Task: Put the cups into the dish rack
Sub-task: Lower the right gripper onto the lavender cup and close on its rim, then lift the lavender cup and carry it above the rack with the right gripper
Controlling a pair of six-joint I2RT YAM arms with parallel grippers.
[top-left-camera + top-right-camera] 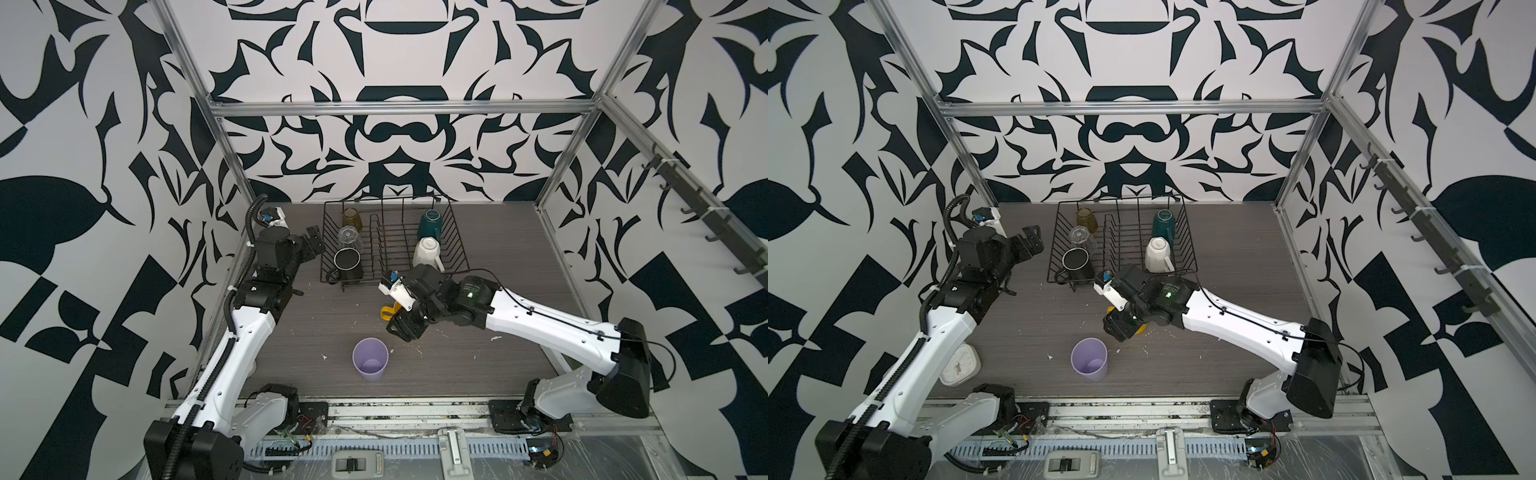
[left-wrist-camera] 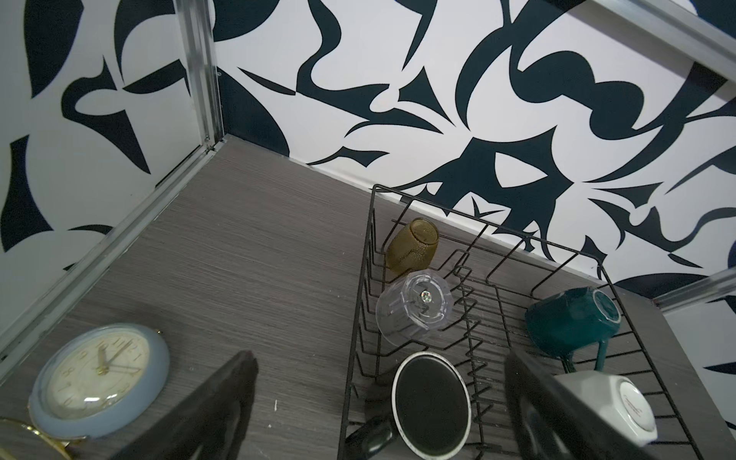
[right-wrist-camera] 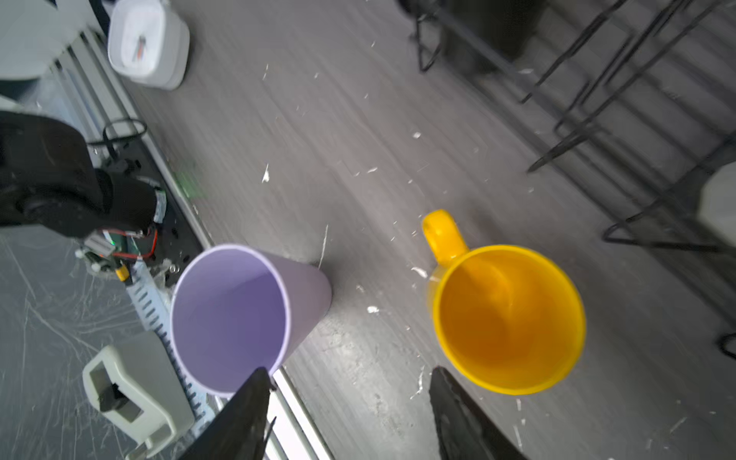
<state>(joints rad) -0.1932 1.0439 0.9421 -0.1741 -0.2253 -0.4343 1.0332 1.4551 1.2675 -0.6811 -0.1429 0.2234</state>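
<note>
Pick-up step: the yellow mug (image 3: 507, 318) and lilac tumbler (image 3: 231, 318) stand on the desk (image 3: 358, 139), outside the dish rack (image 1: 390, 245). The right gripper (image 3: 350, 374) hovers above them, jaws apart, empty — next it probably must centre over the mug's rim. The left gripper (image 1: 315, 240) hangs wide open.

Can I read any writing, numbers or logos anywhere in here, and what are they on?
"12", "11", "9", "8": faint hour numerals on the round clock; the others are unclear.
Print on the cream mug, on its base: too small to read.
Label on the right arm: too small to read.
Square clock: face too blurred.
Nothing else.
</note>
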